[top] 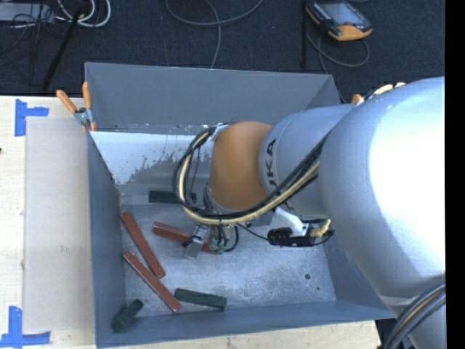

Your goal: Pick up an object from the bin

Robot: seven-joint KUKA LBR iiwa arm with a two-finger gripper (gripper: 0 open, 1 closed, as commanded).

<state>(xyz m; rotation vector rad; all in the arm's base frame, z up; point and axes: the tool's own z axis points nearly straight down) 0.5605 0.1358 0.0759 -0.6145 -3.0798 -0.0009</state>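
Pincer (pixel 195 244) low over short red-brown bar (pixel 168 232), mid-floor of grey bin (pixel 218 93).

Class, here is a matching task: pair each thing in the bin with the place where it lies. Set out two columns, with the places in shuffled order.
Things
1. short red-brown stick
2. dark green chunk
3. dark green bar
4. dark green block

Places
A. near left corner of the bin
B. foot of the far wall
C. beside the gripper
D. by the near wall, away from the corners

Pairs: 1-C; 2-A; 3-D; 4-B
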